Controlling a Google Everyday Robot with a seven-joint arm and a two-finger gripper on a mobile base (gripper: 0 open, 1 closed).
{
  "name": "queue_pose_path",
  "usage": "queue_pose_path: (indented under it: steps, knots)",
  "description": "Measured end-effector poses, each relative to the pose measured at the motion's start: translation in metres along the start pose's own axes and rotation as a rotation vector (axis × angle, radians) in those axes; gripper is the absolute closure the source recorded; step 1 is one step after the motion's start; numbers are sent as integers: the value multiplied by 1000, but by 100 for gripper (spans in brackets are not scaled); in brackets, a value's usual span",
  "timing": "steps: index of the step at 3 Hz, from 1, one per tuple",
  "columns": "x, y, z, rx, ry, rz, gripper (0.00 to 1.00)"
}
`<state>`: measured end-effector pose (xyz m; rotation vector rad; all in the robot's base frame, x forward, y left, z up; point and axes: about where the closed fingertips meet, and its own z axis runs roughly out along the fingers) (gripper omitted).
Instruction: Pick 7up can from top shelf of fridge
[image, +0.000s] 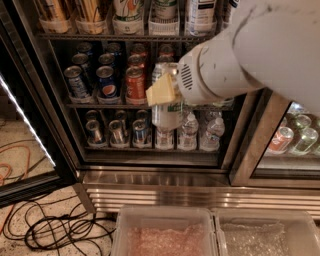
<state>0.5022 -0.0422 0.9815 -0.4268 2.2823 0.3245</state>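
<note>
My gripper (166, 93) is at the end of the big white arm, in front of the open fridge (60, 150). It is shut on the 7up can (167, 116), a tall slim white-silver can held upright in front of the middle rack. One yellowish finger (159, 91) lies across the can's upper part. The top shelf (125, 36) runs along the upper edge, with white trays holding tall cans and a white bottle (201, 12). The arm hides the shelf's right part.
The middle rack holds short blue and red cans (135, 82). The bottom rack holds small cans and water bottles (187, 131). Black and orange cables (55, 227) lie on the floor at left. Two clear plastic bins (165, 235) stand in front. A second cooler door (295, 140) is at right.
</note>
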Motion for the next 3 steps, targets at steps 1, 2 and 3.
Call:
queue_pose_path:
  steps: [1, 2, 3]
  knots:
    - [39, 20, 11, -39, 77, 34, 100]
    - [62, 41, 18, -95, 132, 31, 100]
    - [61, 43, 16, -95, 131, 29, 100]
